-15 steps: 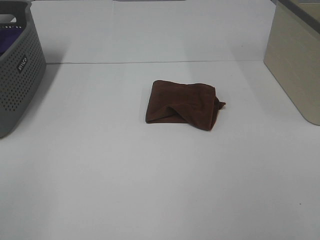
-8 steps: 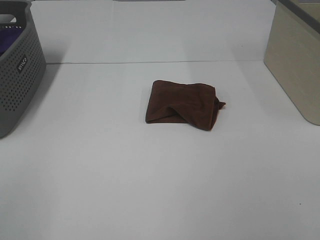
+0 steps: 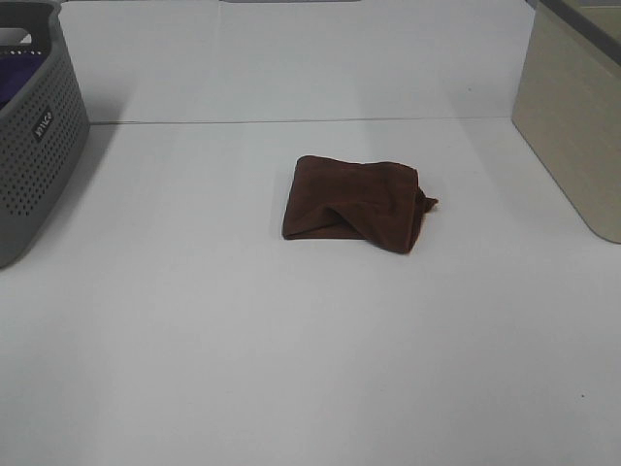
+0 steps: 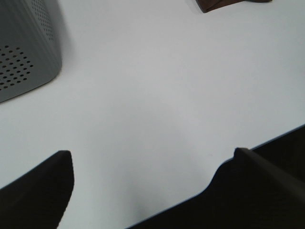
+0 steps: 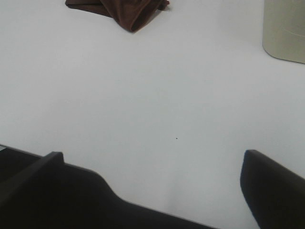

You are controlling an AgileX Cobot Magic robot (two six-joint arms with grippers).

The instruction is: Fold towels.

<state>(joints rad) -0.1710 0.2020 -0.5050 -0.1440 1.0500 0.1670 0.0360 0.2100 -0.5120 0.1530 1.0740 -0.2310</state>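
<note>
The dark reddish-brown towel (image 3: 354, 202) lies bunched and roughly folded on the white table (image 3: 291, 340), near the middle. No white tag shows. It appears at the far edge of the left wrist view (image 4: 228, 4) and of the right wrist view (image 5: 121, 9). My left gripper (image 4: 152, 188) is open and empty over the table's front edge, far from the towel. My right gripper (image 5: 152, 188) is open and empty, also back at the front edge. Neither gripper shows in the exterior high view.
A grey perforated basket (image 3: 29, 136) with purple fabric (image 3: 15, 78) inside stands at the far left; it also shows in the left wrist view (image 4: 24, 47). A beige bin (image 3: 577, 107) stands at the far right, also in the right wrist view (image 5: 284, 33).
</note>
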